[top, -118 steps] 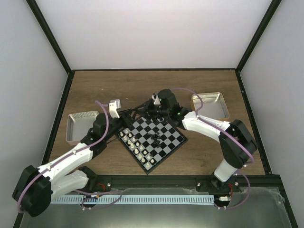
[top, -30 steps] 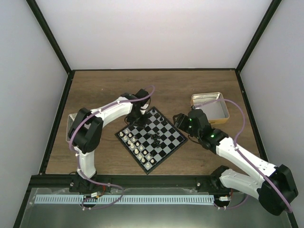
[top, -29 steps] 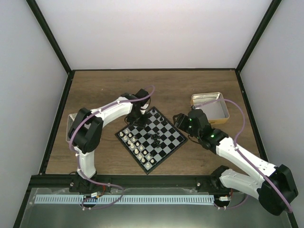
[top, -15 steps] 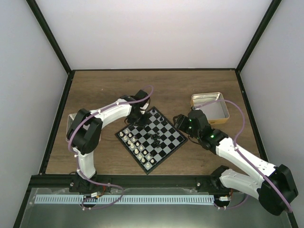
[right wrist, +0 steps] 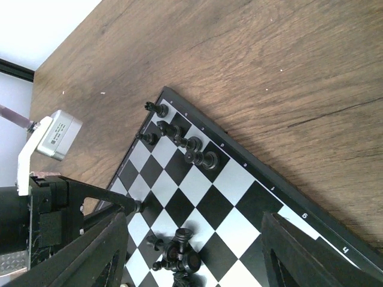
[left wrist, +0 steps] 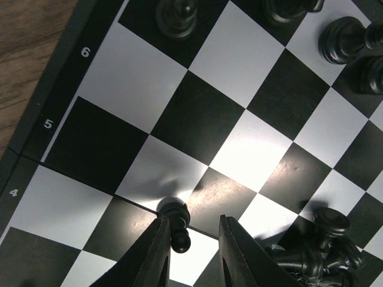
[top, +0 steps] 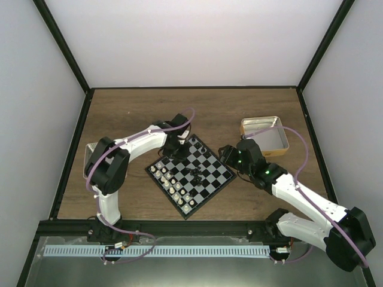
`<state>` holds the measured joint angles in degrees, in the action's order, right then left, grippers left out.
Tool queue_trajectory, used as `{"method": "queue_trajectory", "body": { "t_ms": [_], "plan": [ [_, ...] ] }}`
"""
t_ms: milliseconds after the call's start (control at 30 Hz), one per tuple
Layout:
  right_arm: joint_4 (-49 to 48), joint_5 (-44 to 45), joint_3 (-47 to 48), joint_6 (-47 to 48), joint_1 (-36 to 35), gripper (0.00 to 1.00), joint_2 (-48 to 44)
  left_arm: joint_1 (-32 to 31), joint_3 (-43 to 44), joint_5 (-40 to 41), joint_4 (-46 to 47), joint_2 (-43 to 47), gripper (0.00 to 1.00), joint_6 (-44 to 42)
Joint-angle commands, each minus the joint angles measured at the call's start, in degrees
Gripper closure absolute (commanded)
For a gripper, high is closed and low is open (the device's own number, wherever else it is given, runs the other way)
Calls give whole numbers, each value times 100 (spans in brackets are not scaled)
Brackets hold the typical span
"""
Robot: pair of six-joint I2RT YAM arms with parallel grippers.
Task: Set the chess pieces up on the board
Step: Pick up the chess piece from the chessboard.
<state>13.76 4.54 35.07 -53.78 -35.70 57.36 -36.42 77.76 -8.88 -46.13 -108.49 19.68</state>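
One board (top: 212, 169), set diagonally at mid surface (top: 239, 107). White pieces (top: 170, 182): two rows along its near-left edge. Black pieces (right wrist: 182, 143): a few upright by the far edge, a heap (right wrist: 179, 254) mid-board. Left end effector (left wrist: 193, 220): fingers narrowly apart around an upright black pawn (left wrist: 173, 218), one finger touching it, a gap at the other. Right end effector (right wrist: 190, 222): spread wide, empty, over the board's right corner.

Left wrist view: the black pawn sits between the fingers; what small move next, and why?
Probably close the left hand fully on the small black pawn: it touches one finger, but a gap shows beside the other, so it looks ungripped.
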Motion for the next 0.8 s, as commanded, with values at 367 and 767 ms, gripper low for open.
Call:
{"method": "queue_trajectory", "body": {
  "t_ms": [367,767],
  "plan": [
    [24,134,-87,9,10,38,-76,-135,-37,249,-68,-84,77,-26],
    [30,170,-92,3,11,38,-76,-215,11,335,-41,-212,85,-26]
  ]
}}
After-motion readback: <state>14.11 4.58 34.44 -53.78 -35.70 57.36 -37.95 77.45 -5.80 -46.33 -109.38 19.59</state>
